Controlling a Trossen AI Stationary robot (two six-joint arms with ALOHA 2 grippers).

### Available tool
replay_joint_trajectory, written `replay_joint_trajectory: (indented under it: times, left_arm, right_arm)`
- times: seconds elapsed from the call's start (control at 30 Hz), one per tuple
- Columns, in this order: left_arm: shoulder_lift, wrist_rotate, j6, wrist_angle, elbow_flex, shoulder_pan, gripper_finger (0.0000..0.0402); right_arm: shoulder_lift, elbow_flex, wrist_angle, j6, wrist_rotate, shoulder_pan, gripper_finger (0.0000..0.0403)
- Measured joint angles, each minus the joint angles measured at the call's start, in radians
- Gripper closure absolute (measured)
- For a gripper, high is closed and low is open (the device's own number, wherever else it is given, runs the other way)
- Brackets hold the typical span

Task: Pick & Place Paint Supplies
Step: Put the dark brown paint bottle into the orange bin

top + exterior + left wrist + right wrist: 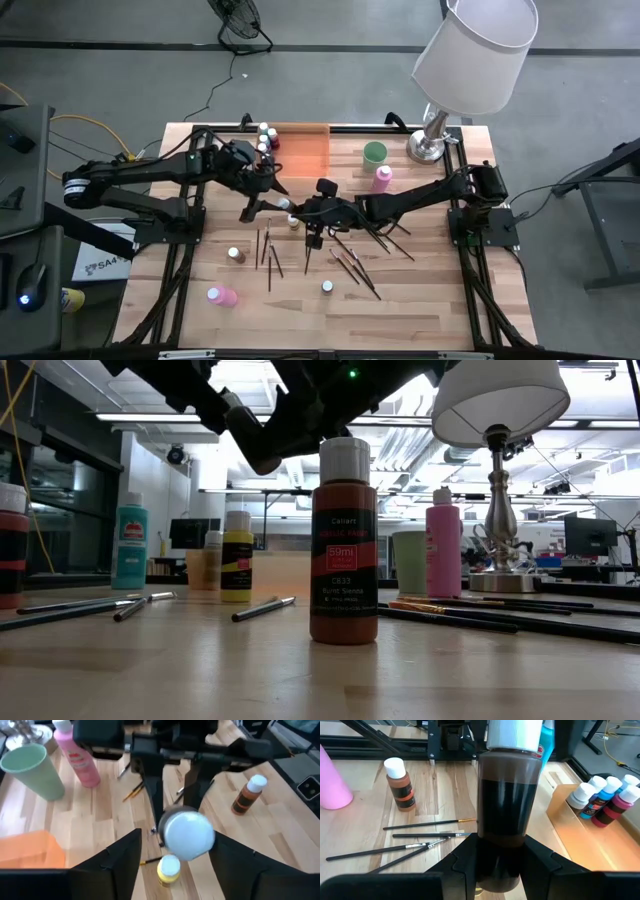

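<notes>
A hand-over looks to be in progress near the table's middle. The right gripper is clamped on the base of a dark bottle with a white cap and holds it at a tilt, off the table. The left gripper stands wide around that bottle's cap, its fingers either side and not yet pressing it; a yellow bottle stands on the table just below.

Judging from this, the next move calls for the left fingers to shut on the cap end before the right lets go, then carry it to the tray behind the left gripper.

The tray holds a cluster of bottles in one corner. The green cup, beyond the right gripper, looks empty. Brushes and a brown bottle lie loose on the table nearer the front edge.
</notes>
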State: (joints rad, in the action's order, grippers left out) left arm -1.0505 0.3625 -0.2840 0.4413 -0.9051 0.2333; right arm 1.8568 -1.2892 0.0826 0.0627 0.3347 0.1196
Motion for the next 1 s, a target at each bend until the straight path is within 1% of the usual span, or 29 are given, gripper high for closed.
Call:
replay_joint_trajectory:
  times: [0.17, 0.43, 0.5, 0.63, 0.8, 0.9, 1.0]
  left_arm:
    - [-0.028, 0.002, 0.000, -0.016, 0.000, -0.015, 0.0221]
    - [-0.025, -0.012, -0.001, -0.017, 0.000, -0.018, 0.0286]
    - [-0.025, -0.012, -0.001, -0.017, 0.000, -0.018, 0.0292]
    - [-0.025, -0.010, 0.000, -0.017, 0.000, -0.018, 0.0292]
    - [-0.025, -0.010, 0.000, -0.018, 0.000, -0.018, 0.0292]
    - [-0.025, -0.008, 0.000, -0.019, 0.000, -0.018, 0.0292]
    - [-0.025, -0.014, 0.001, -0.020, 0.000, -0.018, 0.0292]
  right_arm:
    - [0.000, 0.000, -0.006, 0.017, -0.001, -0.005, 0.0299]
    - [0.000, 0.000, -0.019, 0.034, 0.003, -0.005, 0.0299]
    - [0.000, 0.000, -0.019, 0.038, 0.002, -0.005, 0.0299]
    - [0.000, 0.000, -0.019, 0.041, 0.003, -0.005, 0.0295]
    - [0.000, 0.000, -0.019, 0.042, -0.002, -0.004, 0.0260]
    - [0.000, 0.000, -0.019, 0.048, -0.005, -0.002, 0.0229]
    - [0.000, 0.000, -0.020, 0.068, -0.031, -0.002, 0.0193]
